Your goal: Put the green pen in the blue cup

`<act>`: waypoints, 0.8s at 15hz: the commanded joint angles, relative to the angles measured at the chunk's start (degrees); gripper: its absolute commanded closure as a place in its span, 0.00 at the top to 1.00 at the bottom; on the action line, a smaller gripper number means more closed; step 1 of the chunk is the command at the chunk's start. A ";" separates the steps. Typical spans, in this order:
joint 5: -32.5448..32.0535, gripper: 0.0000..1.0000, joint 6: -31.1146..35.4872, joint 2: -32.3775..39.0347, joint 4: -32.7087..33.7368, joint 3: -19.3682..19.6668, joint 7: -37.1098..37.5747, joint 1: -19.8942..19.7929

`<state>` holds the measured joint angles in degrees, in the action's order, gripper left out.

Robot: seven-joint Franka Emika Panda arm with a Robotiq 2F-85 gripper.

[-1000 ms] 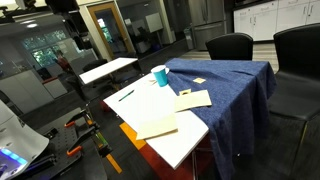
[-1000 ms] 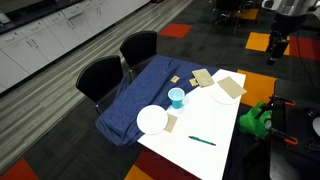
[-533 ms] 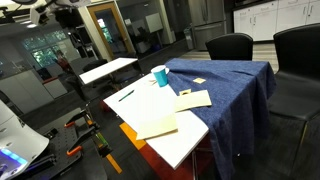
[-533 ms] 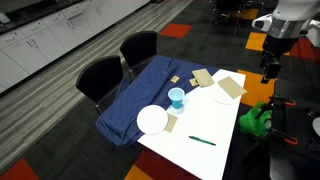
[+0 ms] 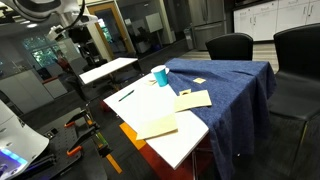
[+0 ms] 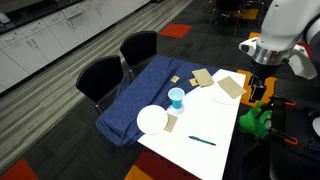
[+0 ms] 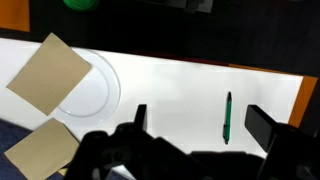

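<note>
The green pen (image 7: 227,115) lies flat on the white tabletop, between my open gripper's (image 7: 200,125) two dark fingers (image 7: 262,125) in the wrist view, well below them. It also shows in both exterior views (image 6: 202,141) (image 5: 126,96) near the table's white end. The blue cup (image 6: 177,97) stands upright at the edge of the blue cloth, also seen in an exterior view (image 5: 160,75); it is out of the wrist view. My gripper (image 6: 257,92) hangs empty above the table's far end, away from the cup.
A white plate (image 6: 152,120) (image 7: 95,85) and brown paper sheets (image 6: 230,88) (image 7: 52,72) lie on the table. A blue cloth (image 6: 150,90) covers one half. Two black chairs (image 6: 100,75) stand beside it. A green object (image 6: 255,122) sits by the table's end.
The arm has swung in and down from the upper edge toward the table's end; pen, cup and papers have not moved.
</note>
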<state>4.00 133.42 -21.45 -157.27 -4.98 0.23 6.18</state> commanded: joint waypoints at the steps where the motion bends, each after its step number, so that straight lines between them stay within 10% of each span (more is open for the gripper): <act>1: 1.28 1.00 6.23 6.17 0.32 -2.05 2.84 1.71; 12: -1.41 1.00 25.63 27.47 3.59 -7.32 11.98 5.55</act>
<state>4.36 154.95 0.18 -156.33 -11.55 8.32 10.62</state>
